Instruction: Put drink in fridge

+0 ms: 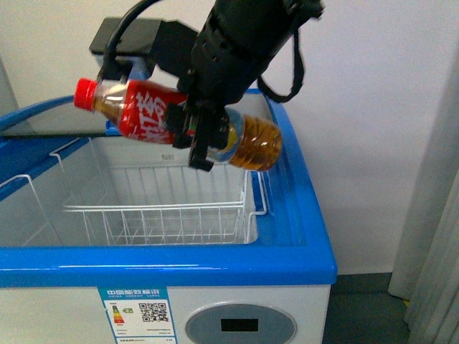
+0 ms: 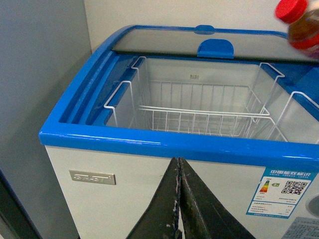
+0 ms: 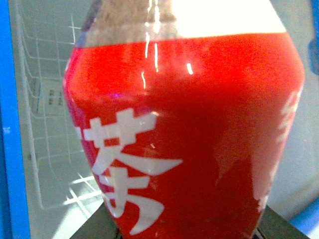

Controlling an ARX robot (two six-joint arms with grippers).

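The drink [image 1: 143,111] is held on its side above the open fridge [image 1: 165,266], clamped at mid-body by the right jaws. It is seen as a clear bottle of amber-brown liquid, with a red cap raised slightly and a red label printed with white characters. The left jaws are pressed together, empty, before the fridge's front wall. A white wire basket [image 1: 165,215] is hung inside the fridge.
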